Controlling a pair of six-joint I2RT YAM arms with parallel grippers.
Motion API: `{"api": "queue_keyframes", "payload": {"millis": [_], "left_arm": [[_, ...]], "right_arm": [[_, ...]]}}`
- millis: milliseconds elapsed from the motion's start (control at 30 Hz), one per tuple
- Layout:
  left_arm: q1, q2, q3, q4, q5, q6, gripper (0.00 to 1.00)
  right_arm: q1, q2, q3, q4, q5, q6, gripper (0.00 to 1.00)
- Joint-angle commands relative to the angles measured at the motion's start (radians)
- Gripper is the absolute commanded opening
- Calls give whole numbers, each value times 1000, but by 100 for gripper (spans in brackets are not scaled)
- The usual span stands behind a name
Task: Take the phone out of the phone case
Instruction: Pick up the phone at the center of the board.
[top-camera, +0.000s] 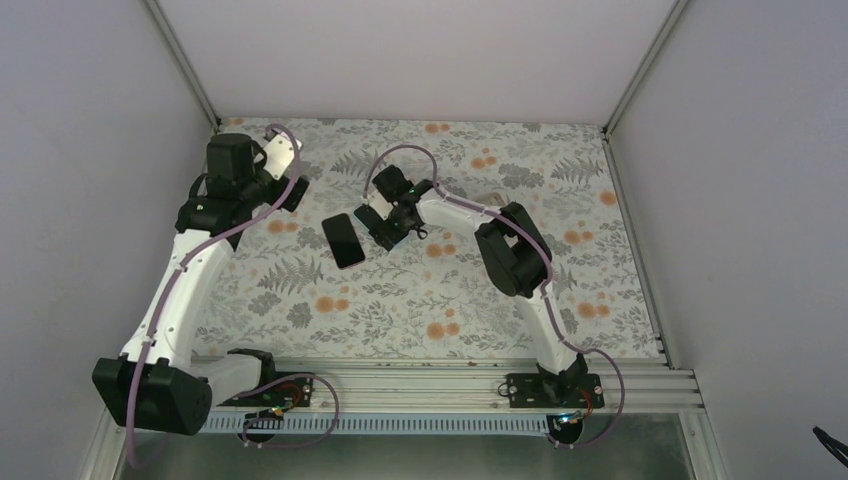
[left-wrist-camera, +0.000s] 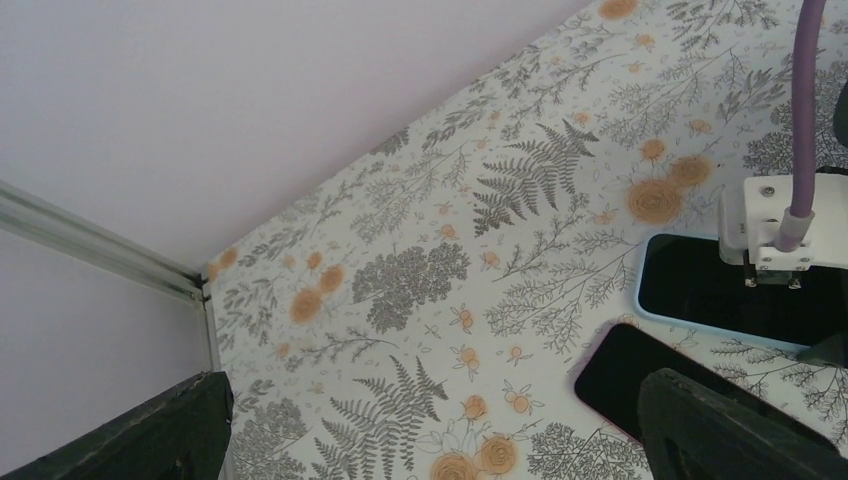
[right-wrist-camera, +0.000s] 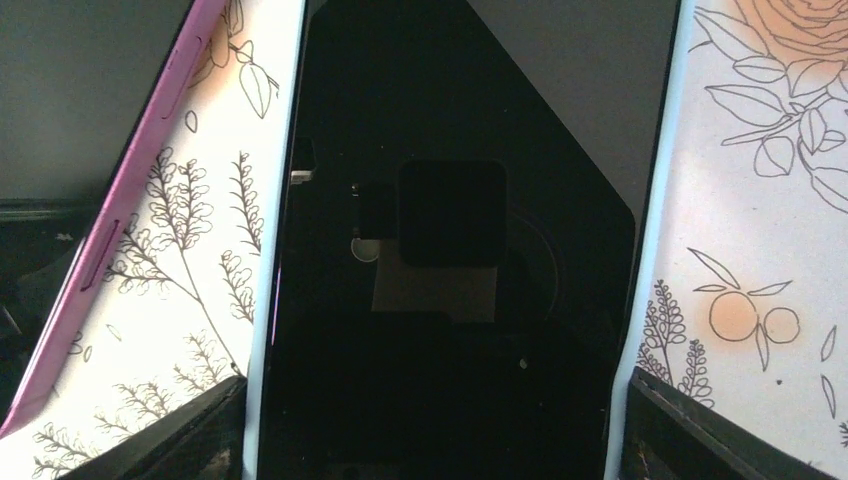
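A black-screened phone (right-wrist-camera: 450, 350) sits in a light-blue phone case (right-wrist-camera: 258, 300) lying flat on the floral table. My right gripper (right-wrist-camera: 438, 440) is down over it, with one finger against each long side of the case. The cased phone also shows in the left wrist view (left-wrist-camera: 700, 290), partly under the right wrist's white camera mount. In the top view my right gripper (top-camera: 393, 228) covers it. My left gripper (left-wrist-camera: 435, 440) is open and empty, held above the table at the back left (top-camera: 290, 188).
A second dark phone with a pink edge (top-camera: 343, 240) lies flat just left of the cased phone; it also shows in the left wrist view (left-wrist-camera: 625, 365) and the right wrist view (right-wrist-camera: 130, 200). White walls close the back and sides.
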Motion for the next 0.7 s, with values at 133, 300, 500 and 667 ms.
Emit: {"api": "queue_keyframes", "payload": {"millis": [133,300,500,667], "left_arm": [[13,151,70,-109,248,43,100],[13,354,227,-330,519,101,100],[12,567,435,-559,776,185,100],[10,818,620,-803,945,277,100]], "right_arm": [[2,-34,-198,-36,180,-44,64],[2,-226,-295,99,266,-86,57],[17,-404,-329,150,252,-109,56],[42,-460,-314,157,250,-119,55]]}}
